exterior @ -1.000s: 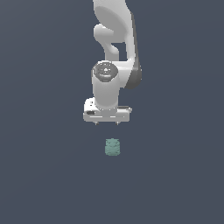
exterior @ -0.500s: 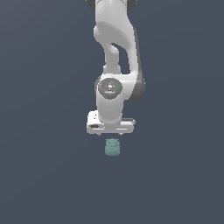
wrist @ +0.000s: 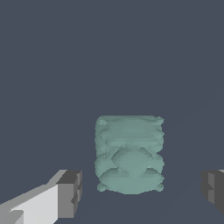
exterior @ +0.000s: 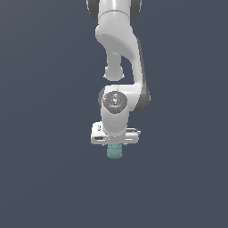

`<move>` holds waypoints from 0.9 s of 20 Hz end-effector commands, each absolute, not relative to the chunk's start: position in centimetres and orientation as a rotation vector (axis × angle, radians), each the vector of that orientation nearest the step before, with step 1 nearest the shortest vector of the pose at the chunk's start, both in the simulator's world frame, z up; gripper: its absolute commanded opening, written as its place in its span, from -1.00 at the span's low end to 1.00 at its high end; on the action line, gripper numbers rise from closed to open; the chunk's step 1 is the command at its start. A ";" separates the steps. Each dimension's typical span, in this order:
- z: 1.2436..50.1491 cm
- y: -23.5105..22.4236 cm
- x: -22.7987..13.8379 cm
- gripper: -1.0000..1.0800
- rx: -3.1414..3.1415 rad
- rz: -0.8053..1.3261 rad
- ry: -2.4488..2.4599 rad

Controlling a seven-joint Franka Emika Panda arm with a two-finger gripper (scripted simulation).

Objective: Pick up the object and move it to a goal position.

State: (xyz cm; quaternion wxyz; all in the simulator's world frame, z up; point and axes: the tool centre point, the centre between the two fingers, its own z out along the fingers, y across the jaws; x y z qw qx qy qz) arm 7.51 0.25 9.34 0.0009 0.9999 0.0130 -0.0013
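Hovering gripper (wrist: pixel 140 190) directly over ridged teal-green object (wrist: pixel 129 153); fingers (wrist: pixel 70 192) spread wide, holding nothing, one on each side. Object between them, untouched, long axis apparently across the finger line.

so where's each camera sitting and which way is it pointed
Exterior view: off the arm, facing the white jointed arm from the front; its tool hangs right over the small pale teal-green ridged barrel-shaped object on the dark grey floor.
Wrist view: on the wrist, looking along the tool at the object; only two grey fingertips show, apart on either side of it.
Shared: object and tool.
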 end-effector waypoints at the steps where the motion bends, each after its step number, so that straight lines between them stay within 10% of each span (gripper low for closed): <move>1: 9.1 0.4 7.8 0.92 3.141 0.000 0.042; 18: 4.1 0.4 7.8 0.92 3.141 0.000 0.042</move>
